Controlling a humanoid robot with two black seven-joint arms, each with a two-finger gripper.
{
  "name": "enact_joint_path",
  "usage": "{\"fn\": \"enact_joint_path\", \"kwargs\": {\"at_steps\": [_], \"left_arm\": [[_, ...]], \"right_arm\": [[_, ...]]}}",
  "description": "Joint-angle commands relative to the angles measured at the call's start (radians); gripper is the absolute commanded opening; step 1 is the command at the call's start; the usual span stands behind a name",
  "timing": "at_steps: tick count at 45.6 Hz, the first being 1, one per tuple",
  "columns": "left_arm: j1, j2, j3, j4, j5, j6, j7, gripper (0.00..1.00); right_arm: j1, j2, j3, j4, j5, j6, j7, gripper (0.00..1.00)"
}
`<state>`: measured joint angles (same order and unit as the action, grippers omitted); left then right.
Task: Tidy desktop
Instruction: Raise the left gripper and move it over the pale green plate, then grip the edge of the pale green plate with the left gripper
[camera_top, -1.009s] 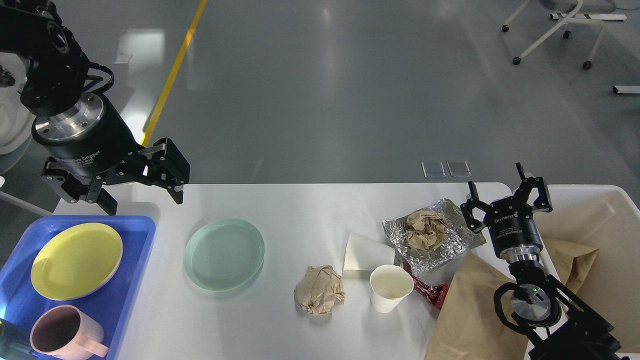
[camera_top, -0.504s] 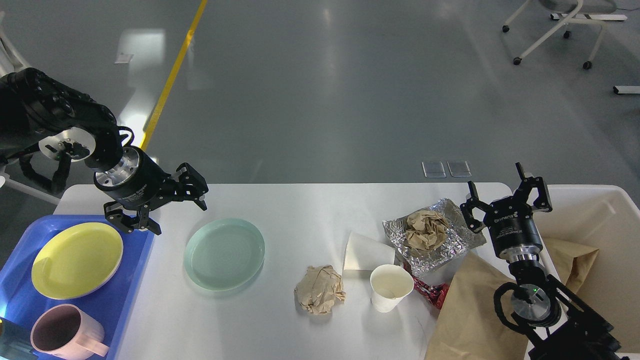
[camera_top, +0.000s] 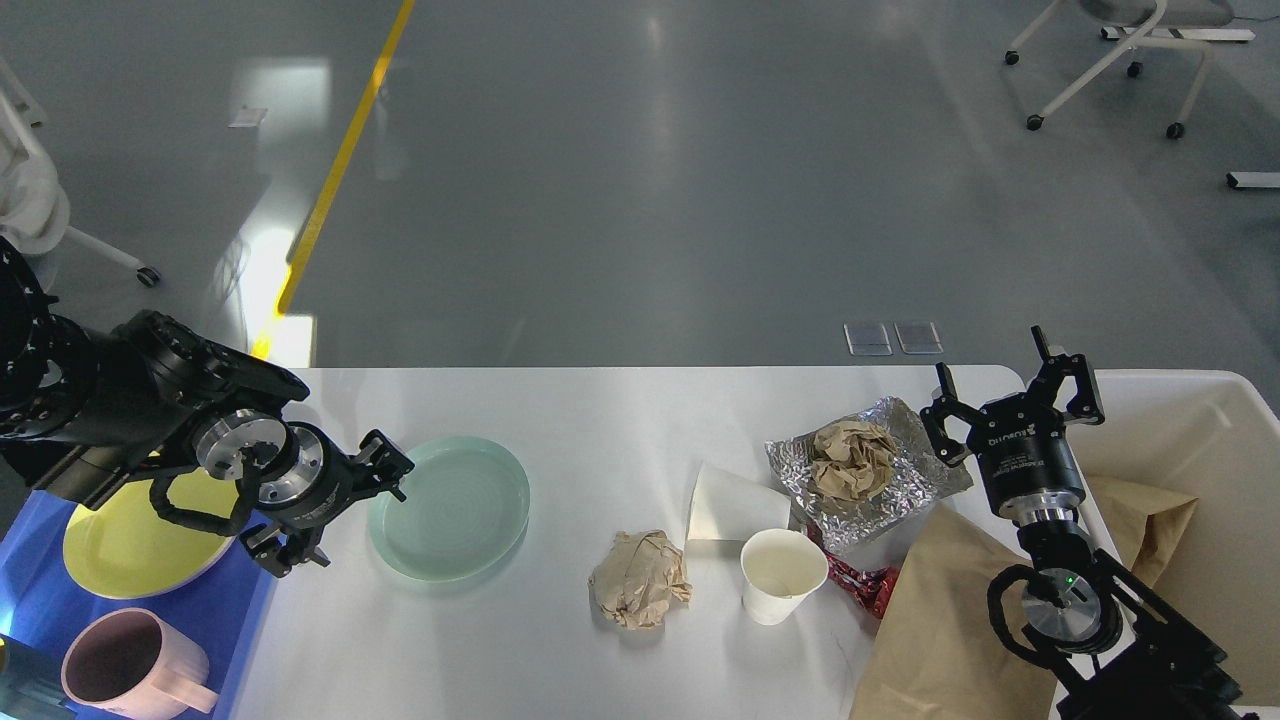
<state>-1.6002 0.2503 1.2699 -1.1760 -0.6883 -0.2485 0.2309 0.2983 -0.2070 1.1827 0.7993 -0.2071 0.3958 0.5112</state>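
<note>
1. Desk (camera_top: 620, 410), white, fills your lower view.
2. Left end effector (camera_top: 340, 510) has dropped beside the green plate (camera_top: 448, 506), jaws wide; a grasp looks imminent.
3. Right end effector (camera_top: 1015, 400) hovers wide open by the foil (camera_top: 900, 490).

The left arm (camera_top: 130, 410) covers the far part of the yellow plate (camera_top: 130, 555) and of the blue tray (camera_top: 40, 610), which also runs off the left and near edges. The pink mug (camera_top: 125, 670) is clipped at the near edge. A red wrapper (camera_top: 862, 585) shows only partly, tucked under the foil (camera_top: 900, 490) and the brown paper bag (camera_top: 940, 630). The cream bin (camera_top: 1200, 400) is cut off at the right. The print on the right gripper (camera_top: 1010, 390) is too small to read.
</note>
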Motion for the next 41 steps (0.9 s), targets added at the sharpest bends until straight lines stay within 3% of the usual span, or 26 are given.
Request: {"fn": "enact_joint_path", "kwargs": {"at_steps": [1, 9, 24, 41], "left_arm": [[0.052, -0.005, -0.006, 0.036, 0.001, 0.005, 0.001, 0.96], [0.15, -0.029, -0.024, 0.13, 0.001, 0.015, 0.001, 0.96], [0.227, -0.066, -0.079, 0.182, 0.038, 0.156, -0.002, 0.96], [0.278, -0.089, -0.126, 0.236, 0.162, 0.186, -0.002, 0.92]], "right_arm": [[-0.001, 0.0, 0.0, 0.0, 0.0, 0.0, 0.001, 1.0], [0.001, 0.0, 0.0, 0.0, 0.0, 0.0, 0.0, 1.0], [0.001, 0.0, 0.0, 0.0, 0.0, 0.0, 0.0, 1.0], [0.001, 0.0, 0.0, 0.0, 0.0, 0.0, 0.0, 1.0]]}}
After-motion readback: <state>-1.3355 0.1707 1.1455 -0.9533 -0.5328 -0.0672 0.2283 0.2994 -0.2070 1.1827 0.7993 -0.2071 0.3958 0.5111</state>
